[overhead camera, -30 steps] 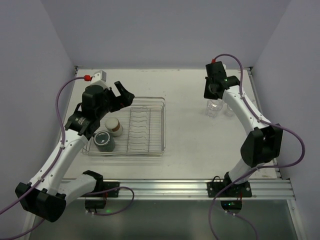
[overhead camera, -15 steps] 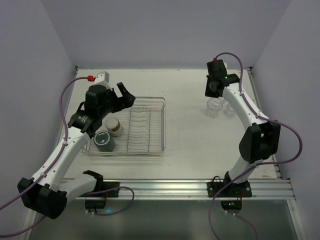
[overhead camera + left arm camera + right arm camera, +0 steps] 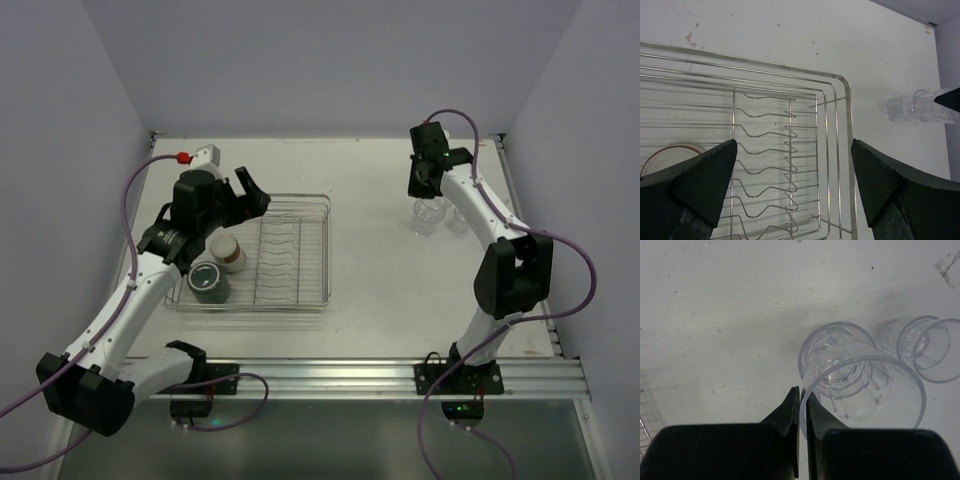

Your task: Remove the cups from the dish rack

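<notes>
A: While the right claw [image 3: 803,395] pinches that clear tumbler [image 3: 860,407] by its thin rim, it could slip and topple the standing tumbler [image 3: 832,345] just beneath!

B: The wall [image 3: 320,70] is close behind too. The left claw [image 3: 794,145] is spread wide over the rack [image 3: 295,250], with the cream cup [image 3: 228,252] and mug [image 3: 209,282] inside. Wires could snag it, but there's open table [image 3: 370,260] between.

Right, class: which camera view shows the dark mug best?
The top view: the dark mug sits in plain sight in the near left corner of the rack, next to the cream cup. The left wrist view shows rack wires and the cream cup's rim, not the mug. The right wrist view shows clear cups instead.
</notes>
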{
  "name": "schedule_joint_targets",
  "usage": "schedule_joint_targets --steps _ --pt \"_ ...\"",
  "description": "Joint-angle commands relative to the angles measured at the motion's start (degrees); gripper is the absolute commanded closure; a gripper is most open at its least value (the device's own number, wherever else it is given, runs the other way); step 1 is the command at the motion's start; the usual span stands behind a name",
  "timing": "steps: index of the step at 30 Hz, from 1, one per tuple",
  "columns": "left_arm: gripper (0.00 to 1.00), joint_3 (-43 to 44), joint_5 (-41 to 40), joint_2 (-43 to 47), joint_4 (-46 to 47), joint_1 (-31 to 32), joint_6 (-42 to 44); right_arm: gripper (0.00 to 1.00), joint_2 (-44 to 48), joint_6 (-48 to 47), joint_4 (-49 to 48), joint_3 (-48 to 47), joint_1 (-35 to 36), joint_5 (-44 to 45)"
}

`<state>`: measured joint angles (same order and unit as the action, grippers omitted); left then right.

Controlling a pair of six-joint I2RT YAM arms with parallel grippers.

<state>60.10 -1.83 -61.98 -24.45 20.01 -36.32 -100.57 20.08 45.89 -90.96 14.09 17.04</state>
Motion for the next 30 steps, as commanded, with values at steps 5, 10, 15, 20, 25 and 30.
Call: schedule_joint_targets --steps 5,10,15,20,25,30 --pt "0.0 2.2 -3.1 -1.1 -4.1 -0.1 2.0 1.0 -2.2 -0.1 0.8 -2.6 -0.4 1.2" --pt "0.0 2.0 -3.4 -0.1 -4.2 -0.1 2.4 1.0 -3.1 0.1 1.0 -2.2 -0.5 1.4" --pt "0.0 2.9 -6.3 -1.0 -7.5 -0.1 3.2 0.96 -3.9 0.0 1.0 -2.1 -0.5 1.2" --pt "0.0 5.1 -11.8 -2.7 -12.8 -0.1 4.5 0.85 -4.6 0.1 1.7 -2.2 -0.6 1.2" --pt "0.0 7.7 -16.8 -4.7 -18.4 -0.1 5.8 0.72 -4.5 0.0 1.7 -2.3 -0.6 1.0" --pt "0.0 8.2 -19.3 -5.9 -22.0 -0.2 6.1 0.56 -2.1 0.4 1.9 -2.1 -0.4 0.7"
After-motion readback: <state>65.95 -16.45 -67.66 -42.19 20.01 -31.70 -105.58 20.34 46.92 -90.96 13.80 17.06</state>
